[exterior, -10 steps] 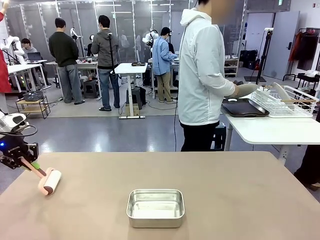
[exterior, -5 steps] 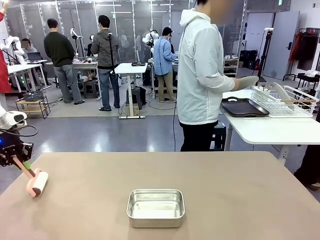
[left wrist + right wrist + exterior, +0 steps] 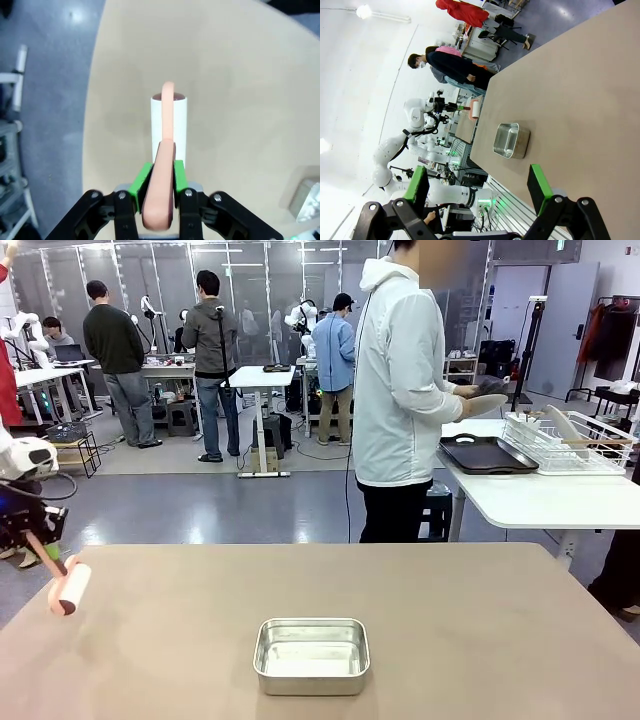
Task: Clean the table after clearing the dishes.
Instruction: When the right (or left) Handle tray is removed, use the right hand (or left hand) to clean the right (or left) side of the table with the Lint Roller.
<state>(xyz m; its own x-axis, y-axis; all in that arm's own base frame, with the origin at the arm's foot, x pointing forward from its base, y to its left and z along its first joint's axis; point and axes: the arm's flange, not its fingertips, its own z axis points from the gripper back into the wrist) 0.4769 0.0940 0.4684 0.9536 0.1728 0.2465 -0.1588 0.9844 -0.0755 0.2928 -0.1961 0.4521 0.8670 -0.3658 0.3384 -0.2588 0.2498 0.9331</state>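
Observation:
My left gripper (image 3: 38, 536) is at the table's (image 3: 450, 630) left edge, shut on the pink handle of a lint roller (image 3: 68, 590). In the left wrist view, the green pads (image 3: 142, 179) clamp that handle, and the white roller (image 3: 169, 122) points out over the taupe table (image 3: 240, 100) near its rim. The roller is clear of the top. My right gripper (image 3: 477, 187) is open, high above the table (image 3: 570, 100), with nothing between its fingers. A dark tray (image 3: 488, 455) lies on the white side table, and a white plate (image 3: 562, 427) stands in the wire rack.
A shiny steel pan (image 3: 311, 655) sits near the table's front middle, and the right wrist view has the steel pan (image 3: 511, 141) too. A person in a white jacket (image 3: 400, 390) stands at the far side, turned to the white side table (image 3: 540, 502), hands raised over the tray.
My left gripper has lifted the roller higher, near the table's left edge. The person has lifted both hands higher over the tray.

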